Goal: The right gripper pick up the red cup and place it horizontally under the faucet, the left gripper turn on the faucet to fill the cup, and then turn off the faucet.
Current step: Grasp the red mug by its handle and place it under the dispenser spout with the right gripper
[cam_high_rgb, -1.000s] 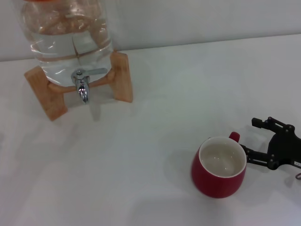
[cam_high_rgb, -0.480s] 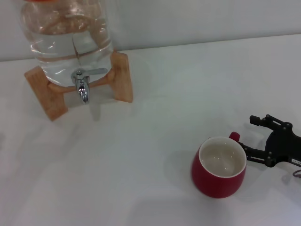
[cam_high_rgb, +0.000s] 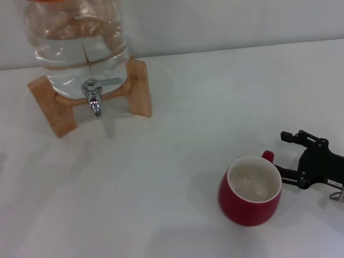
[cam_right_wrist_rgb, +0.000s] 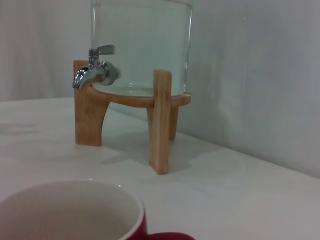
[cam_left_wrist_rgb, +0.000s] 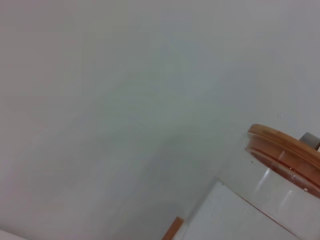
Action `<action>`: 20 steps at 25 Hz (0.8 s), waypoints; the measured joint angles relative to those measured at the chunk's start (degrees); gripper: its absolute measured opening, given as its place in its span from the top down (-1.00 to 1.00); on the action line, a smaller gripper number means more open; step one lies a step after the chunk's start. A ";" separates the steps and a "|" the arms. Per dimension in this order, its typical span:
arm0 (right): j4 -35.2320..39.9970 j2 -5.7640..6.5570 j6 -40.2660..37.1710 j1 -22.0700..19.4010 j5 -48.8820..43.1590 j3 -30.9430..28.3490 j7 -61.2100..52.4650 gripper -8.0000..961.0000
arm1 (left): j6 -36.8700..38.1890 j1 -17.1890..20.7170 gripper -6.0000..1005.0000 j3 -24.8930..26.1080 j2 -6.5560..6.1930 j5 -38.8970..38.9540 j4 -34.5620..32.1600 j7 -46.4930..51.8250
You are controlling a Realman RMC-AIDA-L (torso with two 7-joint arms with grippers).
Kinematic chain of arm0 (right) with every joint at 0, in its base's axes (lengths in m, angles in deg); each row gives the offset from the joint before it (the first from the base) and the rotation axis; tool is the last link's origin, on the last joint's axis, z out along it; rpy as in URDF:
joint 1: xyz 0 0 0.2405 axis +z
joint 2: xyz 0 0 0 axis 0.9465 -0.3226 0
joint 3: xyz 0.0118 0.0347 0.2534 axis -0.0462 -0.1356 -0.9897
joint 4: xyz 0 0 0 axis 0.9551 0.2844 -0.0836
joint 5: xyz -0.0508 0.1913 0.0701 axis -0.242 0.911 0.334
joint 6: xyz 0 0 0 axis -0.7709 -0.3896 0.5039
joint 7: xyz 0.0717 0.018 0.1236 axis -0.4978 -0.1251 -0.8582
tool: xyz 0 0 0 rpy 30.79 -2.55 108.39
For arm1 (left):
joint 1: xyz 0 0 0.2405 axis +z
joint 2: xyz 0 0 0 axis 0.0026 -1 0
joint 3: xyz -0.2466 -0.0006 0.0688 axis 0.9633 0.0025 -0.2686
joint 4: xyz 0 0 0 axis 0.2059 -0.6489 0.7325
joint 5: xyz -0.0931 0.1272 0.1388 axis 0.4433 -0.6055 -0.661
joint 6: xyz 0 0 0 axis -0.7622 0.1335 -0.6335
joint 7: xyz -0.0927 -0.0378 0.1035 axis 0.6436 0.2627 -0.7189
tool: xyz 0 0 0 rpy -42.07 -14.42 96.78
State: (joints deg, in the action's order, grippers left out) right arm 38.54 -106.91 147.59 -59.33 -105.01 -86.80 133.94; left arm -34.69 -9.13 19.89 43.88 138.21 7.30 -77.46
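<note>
The red cup [cam_high_rgb: 250, 192] stood upright on the white worktop [cam_high_rgb: 177, 177], near its front right, mouth up, its small loop handle pointing back and right. The right claw [cam_high_rgb: 278, 157] sat just beside that handle, fingers spread wide, one finger reaching toward the cup's rim and the other farther back (neither pinched anything). Well apart, at the back left, the chrome faucet [cam_high_rgb: 94, 95] hung from a glass water dispenser [cam_high_rgb: 75, 43] on a wooden stand [cam_high_rgb: 137, 88], its spout turned down, its flat lever lying toward the right. The left claw showed in no view.
</note>
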 joint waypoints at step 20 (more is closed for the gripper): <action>1.37 -0.08 -0.70 1.77 1.14 -0.03 0.01 -0.67 | 0.01 0.01 -0.60 0.00 0.09 0.00 0.00 0.00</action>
State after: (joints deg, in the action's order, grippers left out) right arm 39.91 -106.99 146.90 -57.56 -103.88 -86.83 133.95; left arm -34.69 -9.11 19.89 43.97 138.21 7.30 -77.46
